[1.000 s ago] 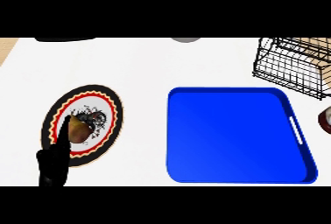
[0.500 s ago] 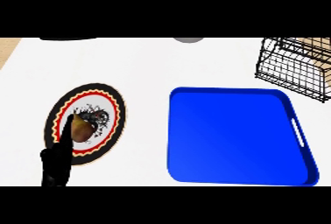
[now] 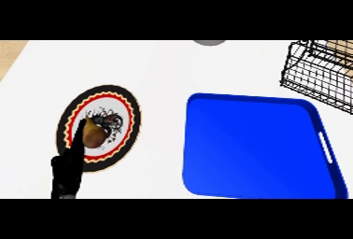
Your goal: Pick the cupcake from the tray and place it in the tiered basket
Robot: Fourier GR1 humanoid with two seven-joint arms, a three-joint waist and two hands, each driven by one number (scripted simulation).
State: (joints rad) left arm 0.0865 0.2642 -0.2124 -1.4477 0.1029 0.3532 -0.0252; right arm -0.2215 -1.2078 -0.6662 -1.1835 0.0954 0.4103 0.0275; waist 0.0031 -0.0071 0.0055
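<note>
One robot hand point(image 3: 67, 169) is seen, at 7 o'clock of the view, the left one, fingers straight and held together, holding nothing, pointing up toward 12 o'clock. One plate point(image 3: 98, 127) with a black, red and yellow rim is seen on the white desk point(image 3: 165, 70) at 9 o'clock. One brown cupcake-like item point(image 3: 94, 136) is seen on that plate, not on the tray; the fingertips overlap its left edge, contact cannot be told. One blue tray point(image 3: 258, 147) is seen at 4 o'clock, well apart from the hand. One black wire tiered basket point(image 3: 322, 74) is seen at 2 o'clock, cut by the view's edge. One grey round thing point(image 3: 209, 42) is partly seen at 12 o'clock.
</note>
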